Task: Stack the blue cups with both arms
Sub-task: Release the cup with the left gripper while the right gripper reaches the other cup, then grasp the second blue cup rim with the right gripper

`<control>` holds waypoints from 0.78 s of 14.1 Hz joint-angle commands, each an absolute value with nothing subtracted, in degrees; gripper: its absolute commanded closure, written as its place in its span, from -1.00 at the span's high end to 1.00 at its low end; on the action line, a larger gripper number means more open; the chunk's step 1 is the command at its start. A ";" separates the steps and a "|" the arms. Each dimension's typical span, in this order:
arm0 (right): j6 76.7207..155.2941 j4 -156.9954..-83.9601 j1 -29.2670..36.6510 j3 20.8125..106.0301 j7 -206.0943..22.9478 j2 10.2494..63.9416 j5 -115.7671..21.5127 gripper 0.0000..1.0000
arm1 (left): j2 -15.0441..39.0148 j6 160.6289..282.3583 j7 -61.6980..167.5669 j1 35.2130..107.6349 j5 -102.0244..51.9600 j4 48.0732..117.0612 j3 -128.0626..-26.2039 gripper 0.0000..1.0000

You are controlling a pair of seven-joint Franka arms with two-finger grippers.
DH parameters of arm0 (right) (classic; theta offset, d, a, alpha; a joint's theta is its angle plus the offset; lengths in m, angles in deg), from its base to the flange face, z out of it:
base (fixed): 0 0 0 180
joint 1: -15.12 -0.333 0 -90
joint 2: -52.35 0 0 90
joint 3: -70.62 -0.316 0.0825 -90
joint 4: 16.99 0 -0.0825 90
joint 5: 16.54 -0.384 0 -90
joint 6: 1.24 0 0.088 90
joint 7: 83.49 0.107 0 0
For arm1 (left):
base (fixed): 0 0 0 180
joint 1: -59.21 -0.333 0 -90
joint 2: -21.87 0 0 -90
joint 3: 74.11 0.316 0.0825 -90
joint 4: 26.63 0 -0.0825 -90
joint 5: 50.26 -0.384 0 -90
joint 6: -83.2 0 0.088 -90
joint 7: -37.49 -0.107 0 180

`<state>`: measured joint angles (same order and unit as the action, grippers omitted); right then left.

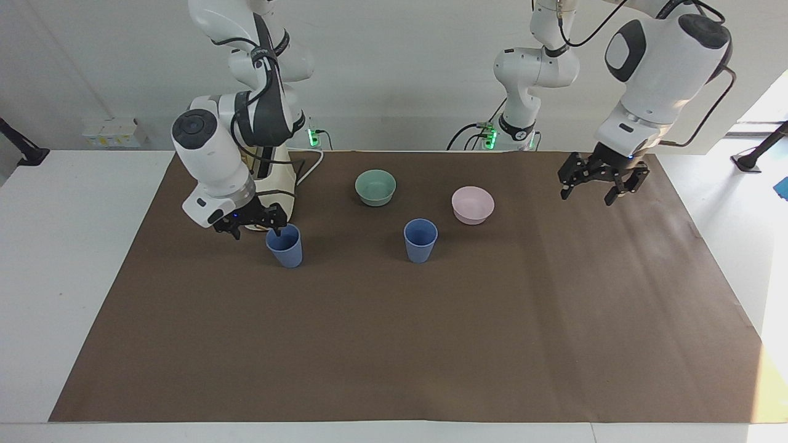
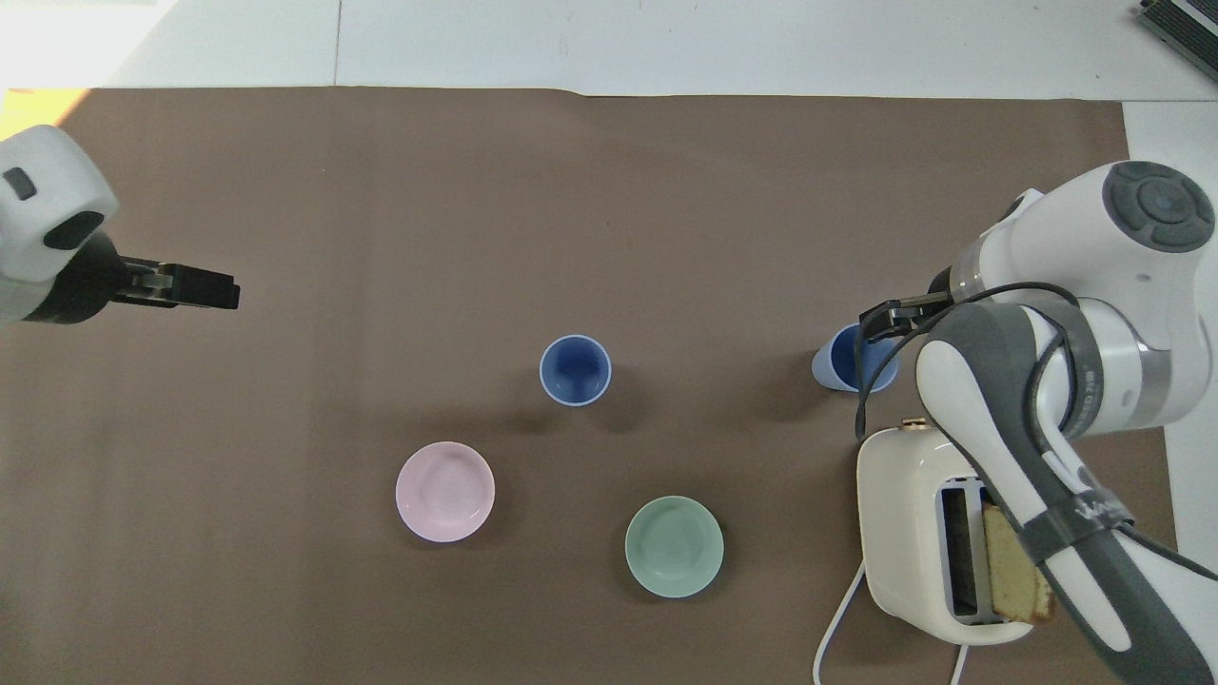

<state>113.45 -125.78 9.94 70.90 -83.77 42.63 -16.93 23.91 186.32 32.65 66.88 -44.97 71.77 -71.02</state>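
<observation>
Clock read as seen from overhead. Right gripper (image 1: 257,227) low at cup (image 1: 284,247), fingers open, one tip at the rim, nothing gripped. Cup upright on table (image 1: 394,344), toaster (image 1: 274,184) just beside at its 5 o'clock. Second cup (image 1: 420,240) upright mid-table, at 9 o'clock of the first, well apart. Left gripper (image 1: 594,184) raised over table's 9 o'clock end, fingers open, empty.

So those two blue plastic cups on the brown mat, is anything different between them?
The blue plastic cup beside the cream toaster has the right claw down at its rim, fingers open; the blue plastic cup near the pink bowl stands alone, untouched. The first sits toward the right arm's end of the table, the second nearer the middle. Both stand upright and empty, same shape and colour.
</observation>
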 commanded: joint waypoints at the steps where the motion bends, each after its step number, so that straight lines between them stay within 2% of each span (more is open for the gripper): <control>1: 115.13 -127.29 9.84 70.97 -83.31 41.63 -16.63 1.00 | 21.61 179.37 30.38 63.18 -45.95 64.44 -71.73 1.00; 6: 117.06 -129.40 9.58 70.89 -85.58 41.54 -16.63 1.00 | 21.34 173.64 28.61 62.90 -49.29 60.65 -71.64 1.00; 7: 117.06 -129.40 9.58 70.89 -85.94 41.54 -16.63 0.33 | 21.34 173.12 28.61 62.90 -49.29 60.12 -71.73 1.00; 9: 117.24 -129.14 9.58 70.89 -88.04 41.36 -16.71 -0.68 | 21.52 172.41 28.70 62.99 -49.46 59.68 -71.73 1.00; 10: 117.24 -129.05 9.58 70.89 -88.41 41.19 -16.71 -1.00 | 22.04 172.58 28.62 62.99 -49.20 60.29 -71.82 1.00; 11: 117.24 -129.05 9.58 70.89 -88.58 41.10 -16.71 -1.00 | 22.22 172.32 28.79 62.99 -49.20 60.64 -71.82 1.00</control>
